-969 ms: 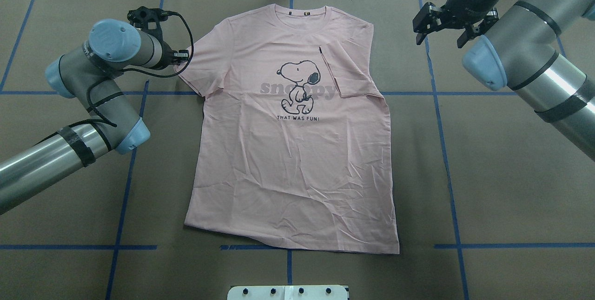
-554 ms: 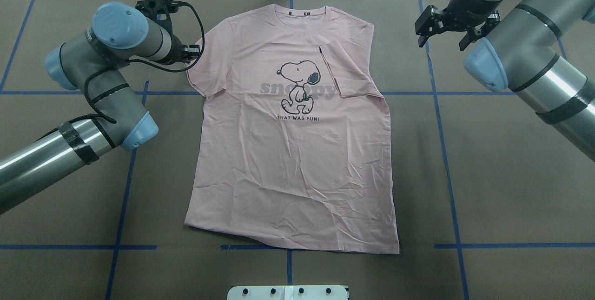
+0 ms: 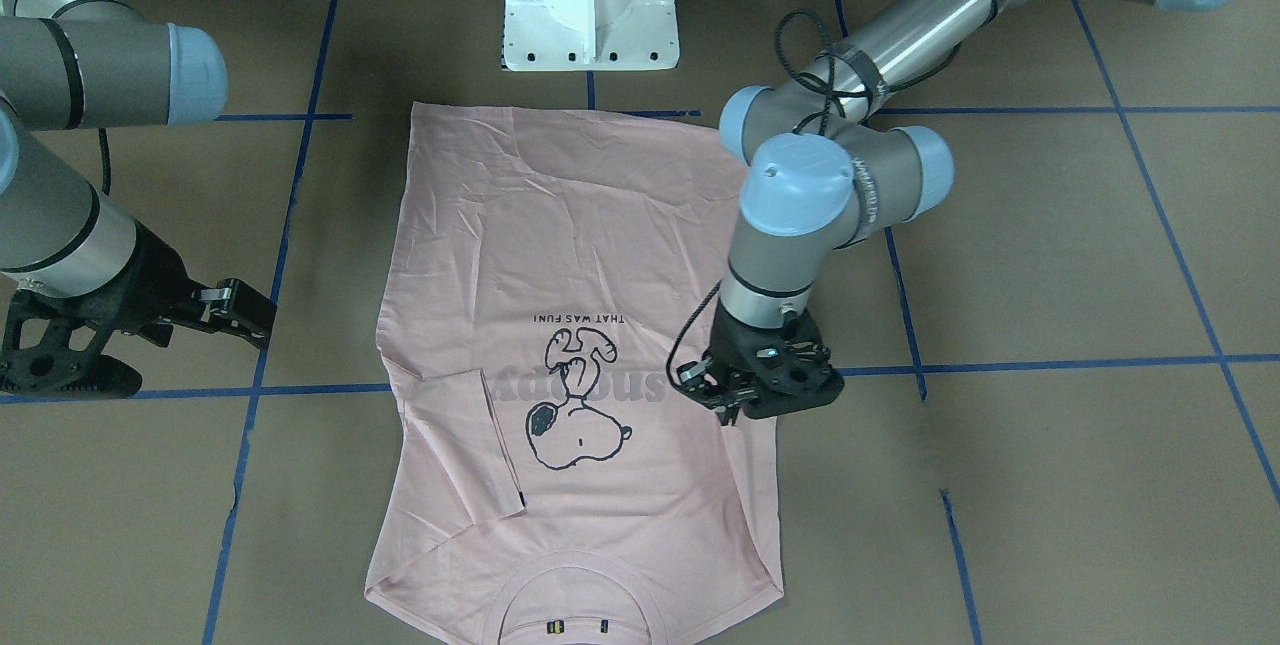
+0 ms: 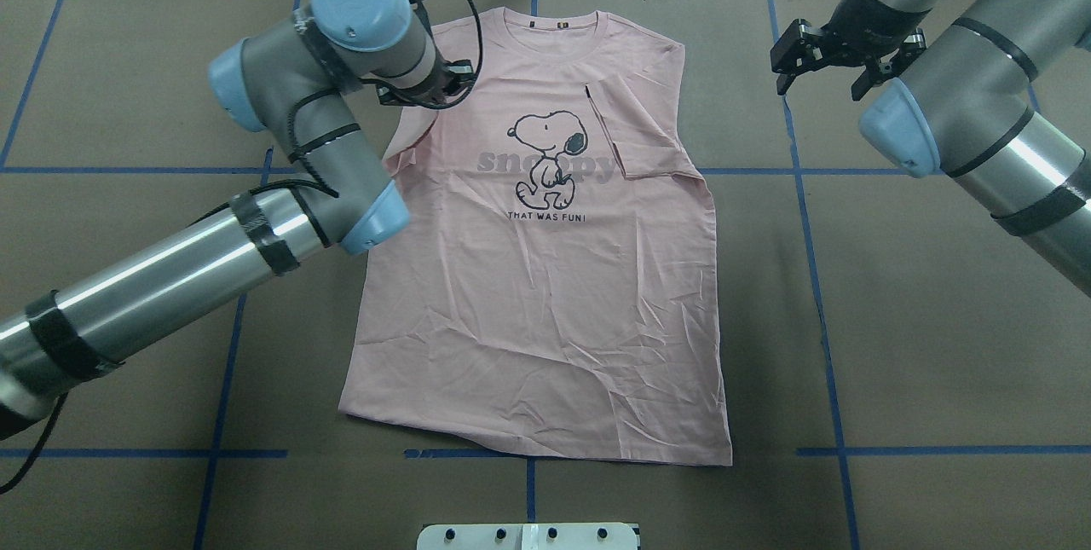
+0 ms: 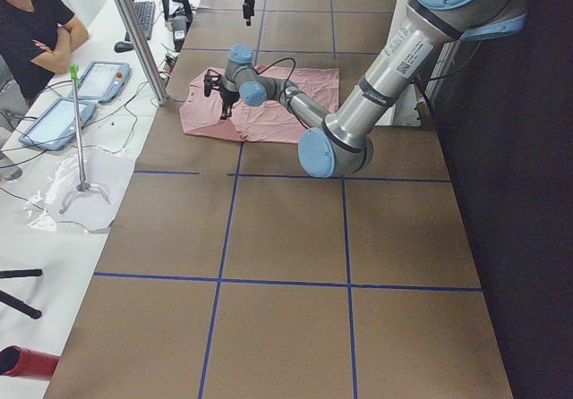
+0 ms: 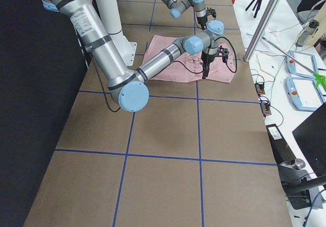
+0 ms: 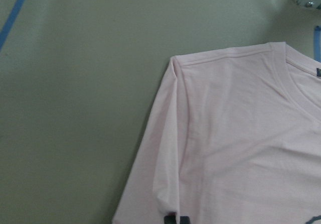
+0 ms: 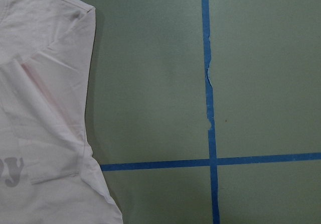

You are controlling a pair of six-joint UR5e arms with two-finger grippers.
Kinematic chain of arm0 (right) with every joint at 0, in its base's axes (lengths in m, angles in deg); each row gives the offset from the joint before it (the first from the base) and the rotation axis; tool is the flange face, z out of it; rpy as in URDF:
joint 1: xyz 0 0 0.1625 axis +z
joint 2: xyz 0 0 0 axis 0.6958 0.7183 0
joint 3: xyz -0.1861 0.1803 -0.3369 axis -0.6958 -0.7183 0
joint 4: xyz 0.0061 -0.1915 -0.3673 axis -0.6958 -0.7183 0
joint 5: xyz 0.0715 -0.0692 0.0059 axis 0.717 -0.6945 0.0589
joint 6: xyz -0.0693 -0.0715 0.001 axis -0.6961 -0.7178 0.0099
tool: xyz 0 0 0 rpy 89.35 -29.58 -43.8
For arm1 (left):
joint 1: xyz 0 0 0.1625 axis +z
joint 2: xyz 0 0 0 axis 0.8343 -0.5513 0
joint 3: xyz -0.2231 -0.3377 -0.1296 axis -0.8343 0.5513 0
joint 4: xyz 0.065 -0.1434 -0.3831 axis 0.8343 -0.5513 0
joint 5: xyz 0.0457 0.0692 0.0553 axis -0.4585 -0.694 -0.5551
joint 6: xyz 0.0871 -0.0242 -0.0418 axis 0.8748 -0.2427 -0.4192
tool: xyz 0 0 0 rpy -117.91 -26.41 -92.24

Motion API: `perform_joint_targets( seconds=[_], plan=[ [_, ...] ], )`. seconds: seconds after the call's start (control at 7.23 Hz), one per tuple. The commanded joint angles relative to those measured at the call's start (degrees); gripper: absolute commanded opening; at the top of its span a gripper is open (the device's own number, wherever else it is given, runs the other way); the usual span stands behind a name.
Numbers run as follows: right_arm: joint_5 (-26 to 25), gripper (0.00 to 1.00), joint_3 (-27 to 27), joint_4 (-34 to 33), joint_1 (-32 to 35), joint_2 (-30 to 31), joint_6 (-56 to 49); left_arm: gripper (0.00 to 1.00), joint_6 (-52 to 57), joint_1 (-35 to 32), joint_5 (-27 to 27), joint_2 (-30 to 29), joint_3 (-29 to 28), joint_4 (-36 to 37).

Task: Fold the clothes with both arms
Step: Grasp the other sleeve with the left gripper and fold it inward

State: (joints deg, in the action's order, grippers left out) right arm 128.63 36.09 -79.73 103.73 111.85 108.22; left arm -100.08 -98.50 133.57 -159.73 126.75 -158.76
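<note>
Folding target: my pink T-shirt (image 4: 545, 303) lies print-up at the middle of the brown table (image 4: 938, 320), collar toward 12 o'clock, hem toward 6.
Folded sleeve (image 4: 615, 128): at the shirt's 1 o'clock, I see it turned inward over the chest, just beside the dog print (image 4: 550, 153).
Left gripper (image 3: 735, 407): at the shirt's 10 o'clock, fingertips clenched on the pinched sleeve (image 7: 168, 148), which is drawn in over the body.
Right gripper (image 4: 818, 83): at 2 o'clock, off the cloth over bare table, fingers spread, holding nothing.

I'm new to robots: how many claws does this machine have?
2. The left claw is at the T-shirt's sleeve edge; the right claw hangs open over bare table beside it.
</note>
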Motion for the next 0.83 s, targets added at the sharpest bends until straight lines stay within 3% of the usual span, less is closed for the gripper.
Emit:
perform_joint_targets(
  seconds=[0.0, 0.14, 0.28, 0.55, 0.69],
  plan=[
    [-0.09, 1.0, 0.72, 0.2, 0.04, 1.48, -2.22, 0.0, -4.44, 1.87, -0.03, -6.28, -9.33, -5.73],
    [-0.09, 1.0, 0.73, 0.73, 0.04, 1.58, -2.23, 0.0, -4.37, 2.14, -0.12, -5.94, -10.15, -7.6],
    [-0.09, 1.0, 0.73, 0.82, 0.04, 1.49, -1.97, 0.99, -3.84, 2.14, -0.12, -5.76, -10.16, -9.01],
    [-0.09, 1.0, 0.9, 0.82, 0.04, 1.66, -1.71, 1.0, -3.75, 2.4, -0.03, -5.5, -7.28, -9.81],
    [-0.09, 1.0, 2.47, 0.82, -0.05, 2.8, -1.36, 1.0, -3.66, 2.4, 0.4, -3.24, -2.04, -9.29]
  ],
)
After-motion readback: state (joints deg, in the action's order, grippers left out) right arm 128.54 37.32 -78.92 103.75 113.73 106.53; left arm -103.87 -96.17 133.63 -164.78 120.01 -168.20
